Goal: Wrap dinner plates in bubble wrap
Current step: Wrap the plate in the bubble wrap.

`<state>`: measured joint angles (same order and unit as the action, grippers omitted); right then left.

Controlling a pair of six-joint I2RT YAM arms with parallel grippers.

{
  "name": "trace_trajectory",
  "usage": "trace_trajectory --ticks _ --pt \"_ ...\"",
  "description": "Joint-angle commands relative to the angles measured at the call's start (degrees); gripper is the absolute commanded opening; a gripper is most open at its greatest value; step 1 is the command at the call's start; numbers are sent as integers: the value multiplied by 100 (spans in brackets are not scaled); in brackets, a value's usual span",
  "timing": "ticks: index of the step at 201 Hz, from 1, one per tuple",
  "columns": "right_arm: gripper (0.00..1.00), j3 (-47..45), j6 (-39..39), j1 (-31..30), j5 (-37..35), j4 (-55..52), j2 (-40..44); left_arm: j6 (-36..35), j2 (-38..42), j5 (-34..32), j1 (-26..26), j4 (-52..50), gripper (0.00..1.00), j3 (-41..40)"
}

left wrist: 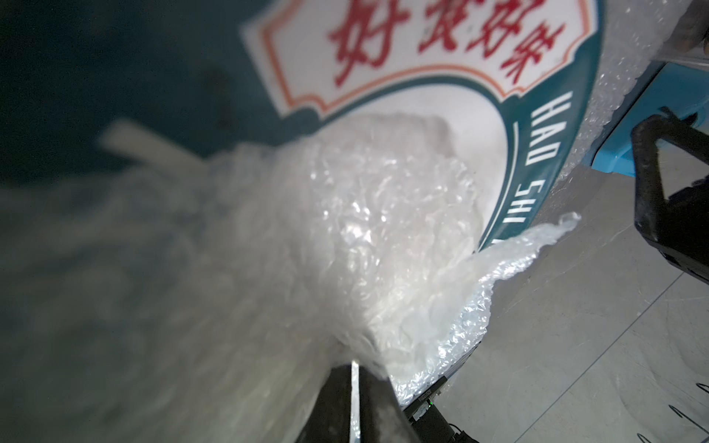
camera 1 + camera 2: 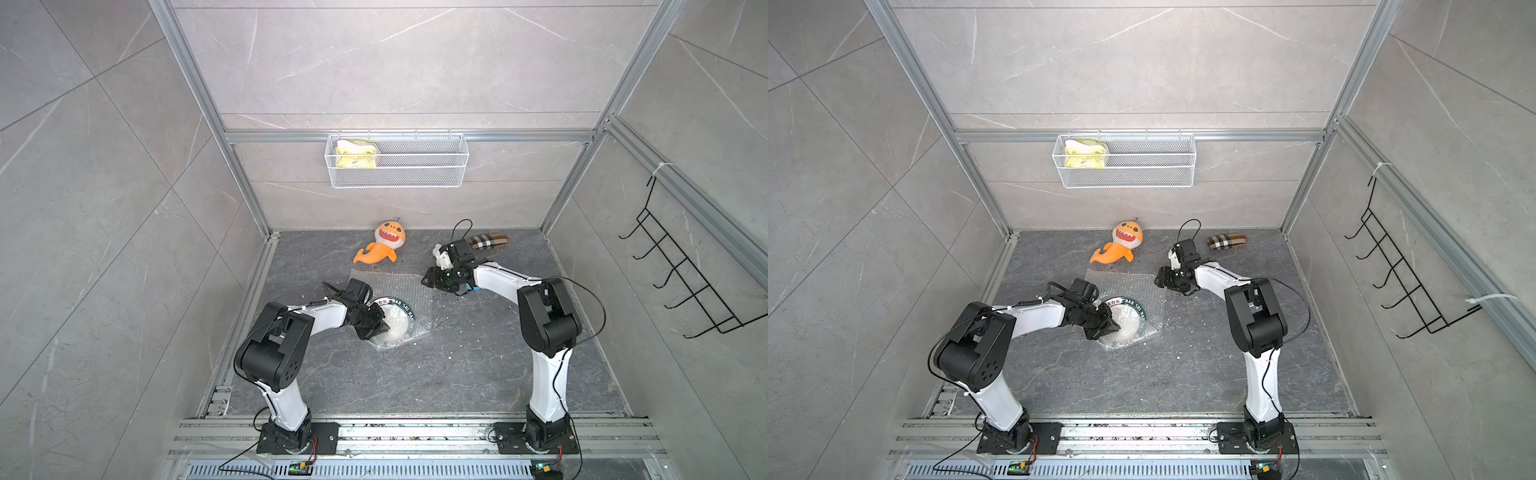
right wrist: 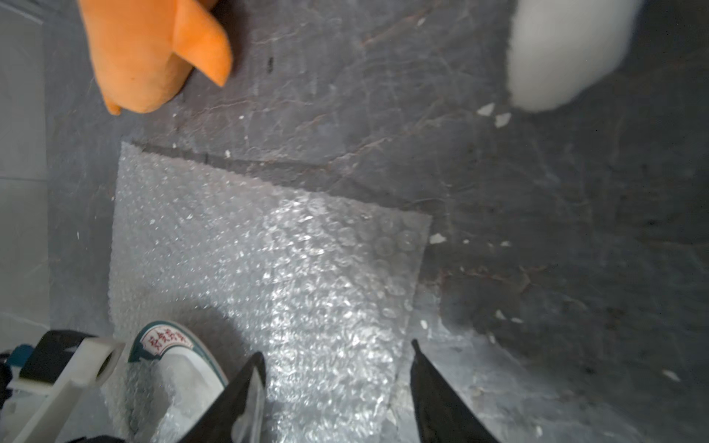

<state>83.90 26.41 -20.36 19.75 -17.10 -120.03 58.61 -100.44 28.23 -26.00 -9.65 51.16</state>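
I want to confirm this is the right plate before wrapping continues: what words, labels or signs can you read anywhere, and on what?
"HAO SHI": white letters on the dinner plate's dark rim band; what follows is hidden under the bubble wrap.
Four red Chinese characters in the white panel on that rim: the first and third look like "好", the rest are too blurred to read.
No other readable text.

**Plate lying on the wrap, one part of the film bunched over it**

The bubble wrap (image 2: 388, 283), a clear, crinkly rectangular sheet, lies spread on the near side of the orange shark plush (image 2: 380, 247), its far edge close to the toy. The dinner plate (image 2: 400, 305) rests flat on the sheet's half farther from the plush. It is round with a white centre and a dark teal rim with white lettering and red characters. A crumpled part of the film (image 1: 368, 214) is bunched over the plate's centre.
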Motion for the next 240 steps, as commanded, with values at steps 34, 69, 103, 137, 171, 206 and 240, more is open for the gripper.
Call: trace_trajectory --ticks 34,69,103,137,171,206,240 --pt "63 373 602 14 566 213 -787 42 -115 -540 66 -396 10 -290" --pt "58 272 954 19 1143 1086 -877 37 -104 -540 69 -395 10 -290" --pt "40 31 1283 17 1635 1950 -827 41 -97 -553 73 -399 10 -308" --pt "21 -391 1572 2 2139 2713 -460 50 -107 -556 77 -376 10 -334" --pt "18 -832 1305 -253 2299 2620 178 20 -119 -595 108 -397 10 -302" --pt "18 -1111 1063 -720 2260 2369 427 -17 -221 -599 147 -361 10 -281" --pt "18 -1325 1012 -1124 2486 2326 471 -27 -269 -604 191 -326 10 -282"
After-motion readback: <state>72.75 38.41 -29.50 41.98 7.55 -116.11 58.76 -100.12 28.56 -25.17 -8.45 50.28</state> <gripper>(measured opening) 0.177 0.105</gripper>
